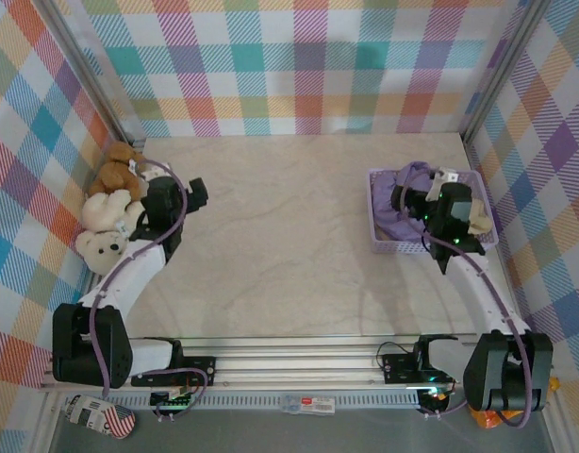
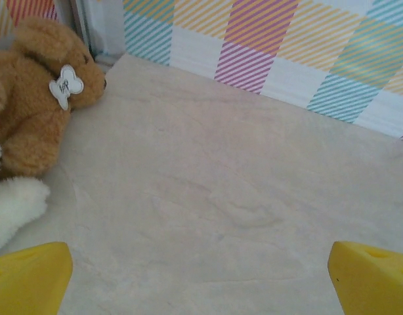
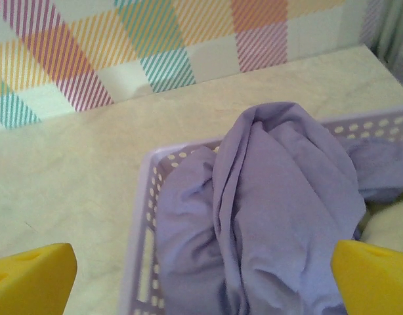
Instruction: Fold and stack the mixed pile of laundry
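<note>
While crumpled, shirt (image 3: pixel 274 197) in basket (image 3: pixel 145 249)

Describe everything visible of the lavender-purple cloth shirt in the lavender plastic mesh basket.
The lavender-purple cloth shirt looks soft and matte, crumpled into long deep folds, not yet folded flat. It lies heaped in the lavender plastic mesh basket, bulging above its rim. A cream-beige garment lies against it in the same basket. The open right gripper hangs above it.
</note>
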`<move>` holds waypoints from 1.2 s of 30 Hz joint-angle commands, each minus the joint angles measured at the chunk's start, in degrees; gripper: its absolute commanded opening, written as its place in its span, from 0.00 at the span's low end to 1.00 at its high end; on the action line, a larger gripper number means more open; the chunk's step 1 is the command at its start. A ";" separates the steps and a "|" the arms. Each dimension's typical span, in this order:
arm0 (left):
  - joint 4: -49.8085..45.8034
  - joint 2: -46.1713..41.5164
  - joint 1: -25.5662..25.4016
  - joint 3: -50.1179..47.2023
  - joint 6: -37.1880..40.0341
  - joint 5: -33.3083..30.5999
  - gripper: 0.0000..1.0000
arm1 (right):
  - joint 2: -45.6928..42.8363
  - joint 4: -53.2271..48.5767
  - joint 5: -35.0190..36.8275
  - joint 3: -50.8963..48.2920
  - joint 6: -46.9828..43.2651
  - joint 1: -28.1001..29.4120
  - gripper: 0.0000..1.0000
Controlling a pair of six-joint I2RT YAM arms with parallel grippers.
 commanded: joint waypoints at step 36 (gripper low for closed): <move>-20.68 9.43 -13.02 6.48 -14.65 16.40 1.00 | 44.83 -40.64 10.19 39.79 -4.96 18.69 0.09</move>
